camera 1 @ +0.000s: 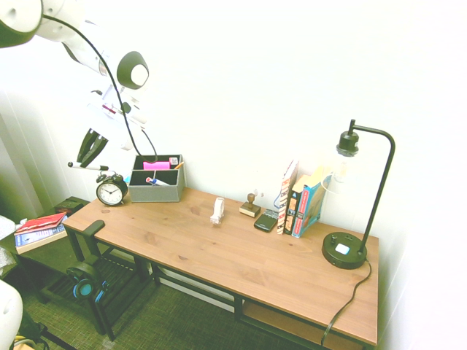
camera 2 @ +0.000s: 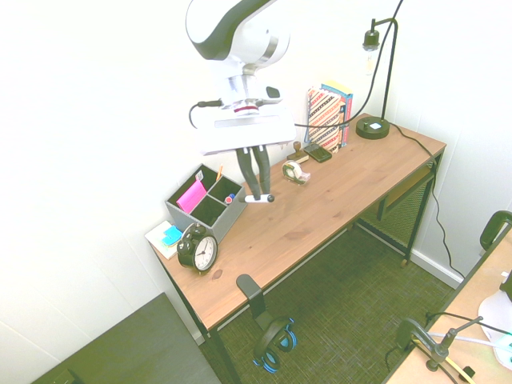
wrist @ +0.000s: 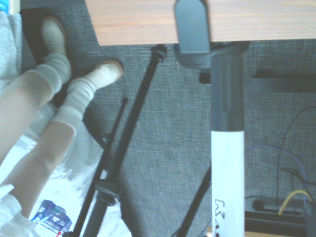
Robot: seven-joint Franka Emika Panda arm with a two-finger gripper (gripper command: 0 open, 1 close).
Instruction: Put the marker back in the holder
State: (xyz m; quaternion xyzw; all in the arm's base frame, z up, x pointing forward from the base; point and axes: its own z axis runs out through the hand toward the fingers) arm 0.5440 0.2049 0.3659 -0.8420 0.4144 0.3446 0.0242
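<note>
I have the long brown wooden desk (camera 1: 241,255) in both wide views, and the white robot arm (camera 2: 236,36) reaches over its clock end. On that end stands the small grey rectangular holder (camera 1: 157,180) with dark compartments; a bright pink pad (camera 2: 190,195) sits in one of them and others hold a pen and a pencil, with one looking free. Just beside the holder is the round black alarm clock (camera 1: 112,189), nearer the desk's end edge.

My gripper (camera 1: 89,165) hangs in the air above and just off that end of the desk, close to the clock, and it is clenched on the slim white marker (camera 1: 89,167) with the black cap, which lies roughly level across the fingers. In the wrist view the marker's white barrel and dark cap run up the picture against the grey carpet, with the desk edge beyond.

As I judge it, the pick-up is done and the carry is well under way. What remains: bring the marker over the holder, tip it upright, lower it into a free compartment and release.
</note>
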